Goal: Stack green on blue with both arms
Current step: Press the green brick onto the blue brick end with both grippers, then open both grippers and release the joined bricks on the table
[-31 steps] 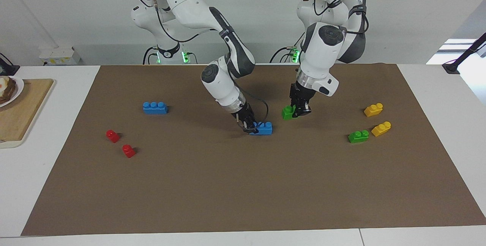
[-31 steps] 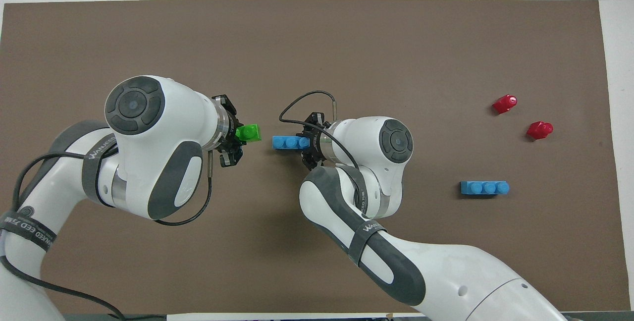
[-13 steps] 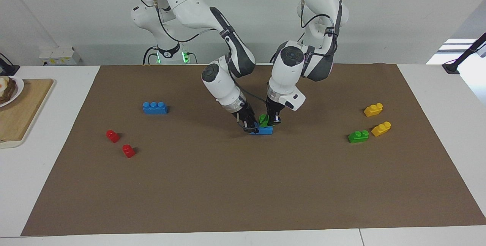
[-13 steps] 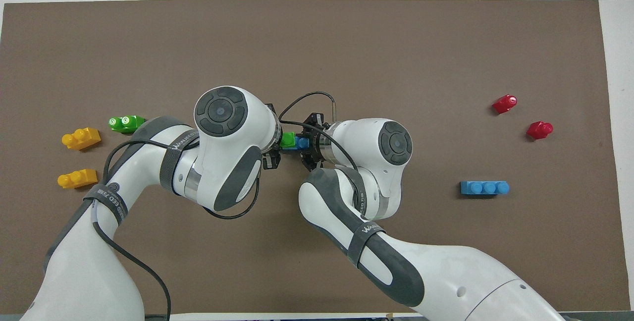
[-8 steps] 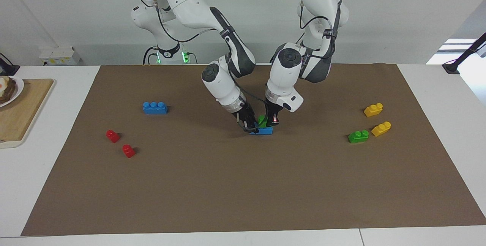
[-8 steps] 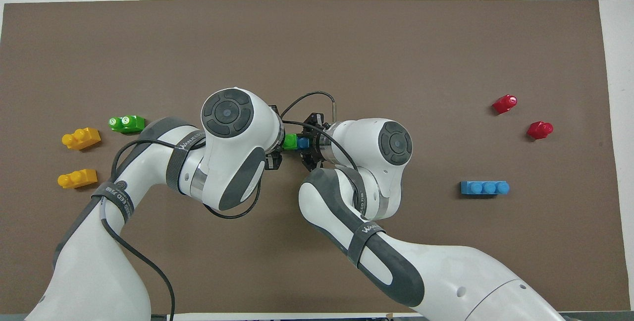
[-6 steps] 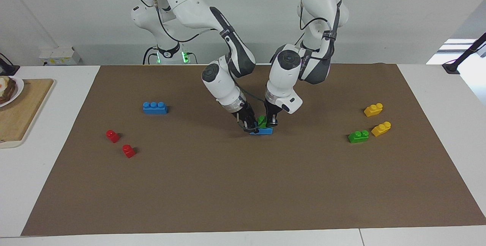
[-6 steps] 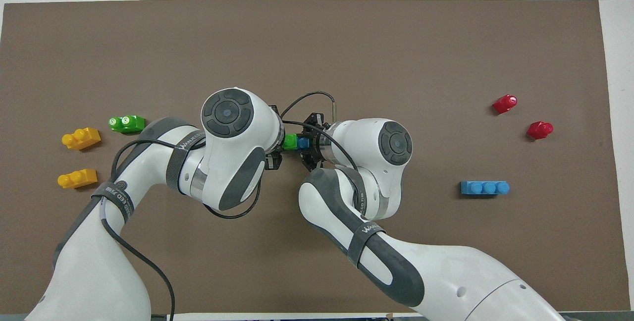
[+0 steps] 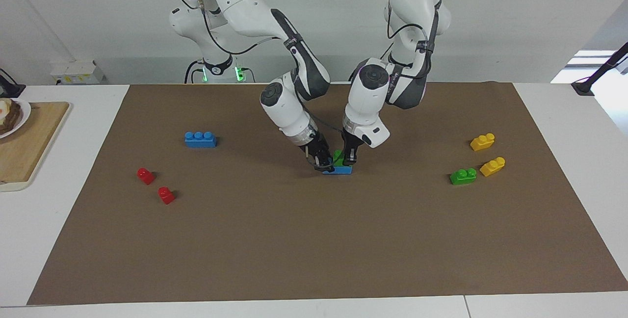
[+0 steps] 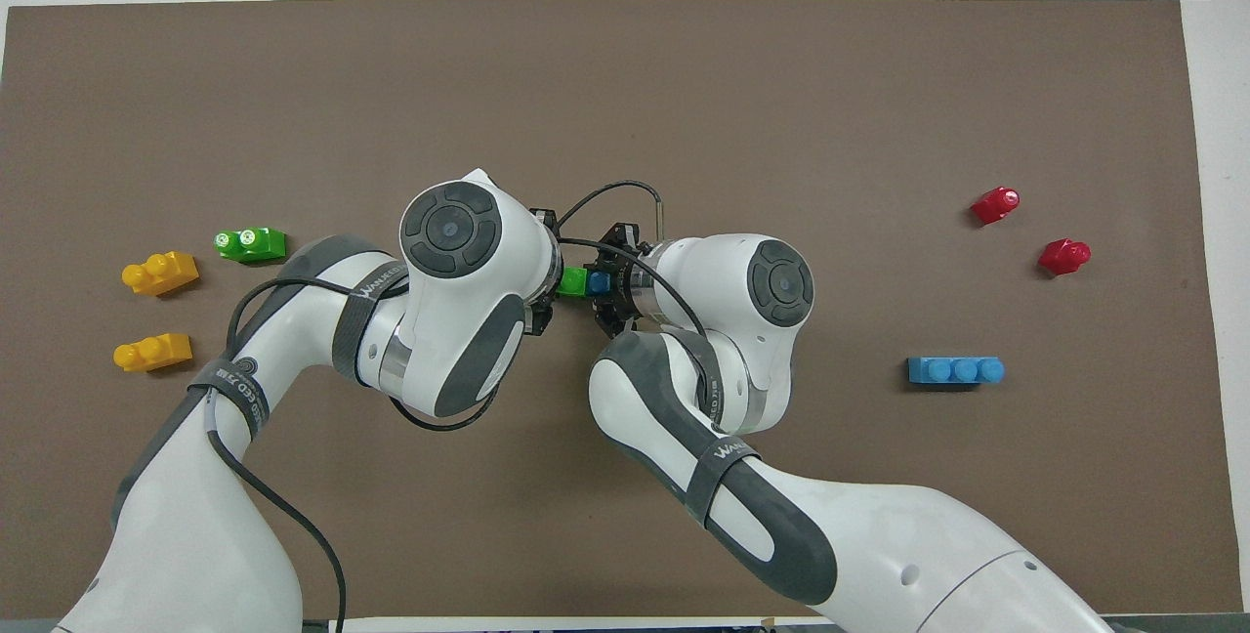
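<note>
Lying across a white counter (image 9: 73, 126): a brown mat (image 9: 314, 239), with a pale wall rising past the robots' end. Sitting at the right arm's end of the counter: a wooden board (image 9: 29, 141) carrying a plate of food (image 9: 12, 114).

Resting on the mat toward the right arm's end: a spare blue brick (image 9: 200, 139) and two red bricks (image 9: 145, 175) (image 9: 166, 195). Resting toward the left arm's end: a spare green brick (image 9: 463, 176) beside two yellow bricks (image 9: 482, 142) (image 9: 492, 166).

Lying near the mat's middle: the blue brick (image 9: 338, 170), pinned at one end by the right gripper (image 9: 321, 162), fingers closed on it. Pressing down onto its top: the green brick (image 9: 338, 157), clamped in the closed fingers of the left gripper (image 9: 348, 158).

Compared with a couple of seconds back: green no longer hanging in the air beside blue, now sitting on it; left arm swung inward over the mat's middle; blue brick and right gripper unmoved; spare bricks unchanged.
</note>
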Controlling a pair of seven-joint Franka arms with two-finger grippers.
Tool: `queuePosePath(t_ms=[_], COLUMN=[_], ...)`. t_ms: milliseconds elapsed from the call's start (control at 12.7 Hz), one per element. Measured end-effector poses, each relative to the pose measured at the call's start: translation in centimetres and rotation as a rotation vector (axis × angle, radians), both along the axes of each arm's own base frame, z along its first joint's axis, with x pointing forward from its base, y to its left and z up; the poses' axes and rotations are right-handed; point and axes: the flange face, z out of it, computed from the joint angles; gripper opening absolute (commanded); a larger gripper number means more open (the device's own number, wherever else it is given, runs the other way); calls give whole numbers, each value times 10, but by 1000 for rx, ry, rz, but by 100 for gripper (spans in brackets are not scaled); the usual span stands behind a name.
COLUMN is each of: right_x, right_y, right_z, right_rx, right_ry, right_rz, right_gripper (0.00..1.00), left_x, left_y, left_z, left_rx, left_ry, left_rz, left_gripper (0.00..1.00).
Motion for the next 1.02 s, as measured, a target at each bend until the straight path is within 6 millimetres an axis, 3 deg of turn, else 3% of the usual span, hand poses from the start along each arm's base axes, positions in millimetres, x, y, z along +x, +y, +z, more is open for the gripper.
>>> queuePosePath(t_ms=[79,157,236,315,394,551,708,866,1023], right_x=[0,0,0,0,-1,-2,-2,2,8], right_y=[0,0,0,0,0,-2,-3,-6,-11], right_z=[0,0,0,0,-2,-7,-7,-6,0], right_rx=[0,0,0,0,-2,-8,6,12,19], right_ry=[0,0,0,-1,2,8,16,14,3], right_rz=[0,0,0,1,1,-1,-22,-36,-47], right_gripper=[0,26,65,83,93,96,97,97,98], left_x=[0,-1,-2,-5,-7,-6,2,18,34], left_y=[0,0,1,1,2,4,10,32,68], left_z=[0,0,-3,-10,-16,-17,-3,24,58], left_rx=[-1,-2,2,11,18,24,24,25,25], left_ry=[-2,-3,1,13,23,30,23,13,-4], left_rz=[0,0,-6,-18,-25,-27,-36,-54,-95], left_gripper=[59,100,100,100,100,100,100,100,100])
